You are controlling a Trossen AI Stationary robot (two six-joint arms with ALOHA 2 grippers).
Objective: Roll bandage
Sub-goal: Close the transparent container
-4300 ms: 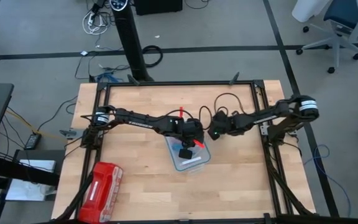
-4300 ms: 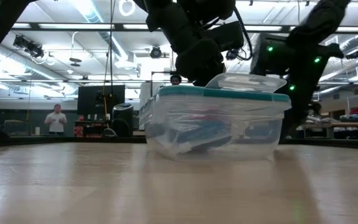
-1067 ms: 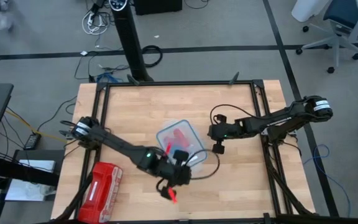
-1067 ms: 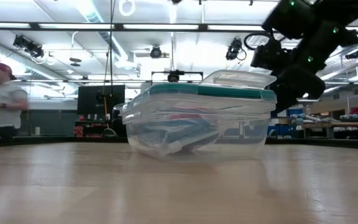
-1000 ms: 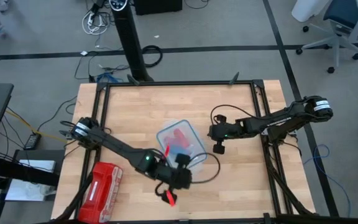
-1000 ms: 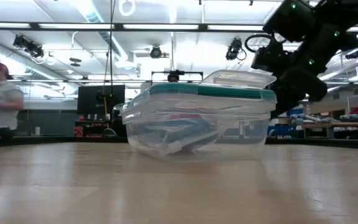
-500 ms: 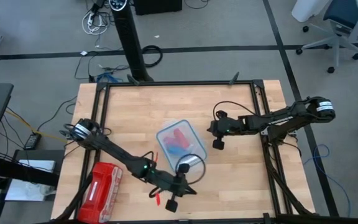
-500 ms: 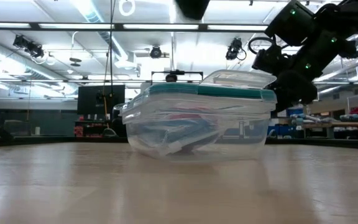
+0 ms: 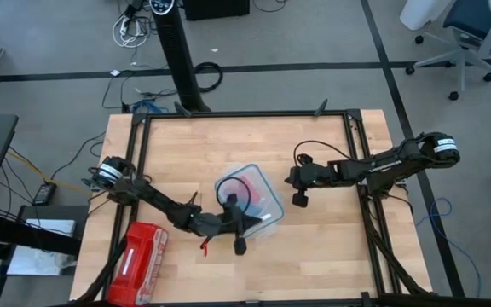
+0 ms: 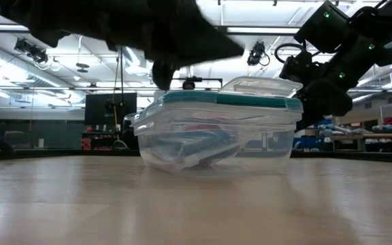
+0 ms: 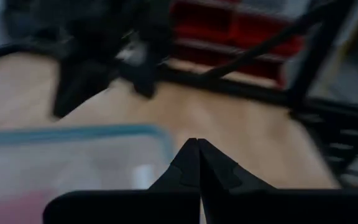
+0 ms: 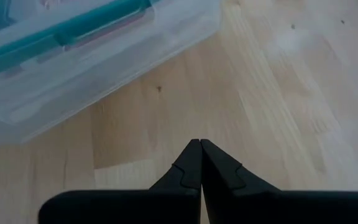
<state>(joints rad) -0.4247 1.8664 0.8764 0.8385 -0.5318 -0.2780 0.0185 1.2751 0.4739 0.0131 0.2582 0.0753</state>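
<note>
A clear plastic box [image 9: 249,198] with a teal rim sits near the middle of the wooden worktop [image 9: 186,153]. Inside it, the high view shows the blue bandage [image 9: 260,205] lying near the middle, beside some red-pink fabric rolls [image 9: 244,186]. In the low view the bandage [image 10: 199,145] shows through the clear wall as a loose blue band low in the box, and the clear lid [image 10: 264,87] sits on top, lifted at one corner. The left gripper [image 9: 239,246] hangs over the front part of the box, on the side nearer the front of the worktop; its wrist camera shows the two dark fingers [image 11: 191,168] pressed together at their tips with nothing between them, the teal rim of the box [image 11: 73,134] just beyond. The right gripper [image 9: 297,199] is over bare wood beside the box, apart from it; its fingers [image 12: 197,165] are likewise closed tip to tip and hold nothing, with the box's rim and wall [image 12: 79,43] ahead of them. A red zip pouch [image 9: 141,251] lies near the front left corner of the worktop, well apart from the box.
</note>
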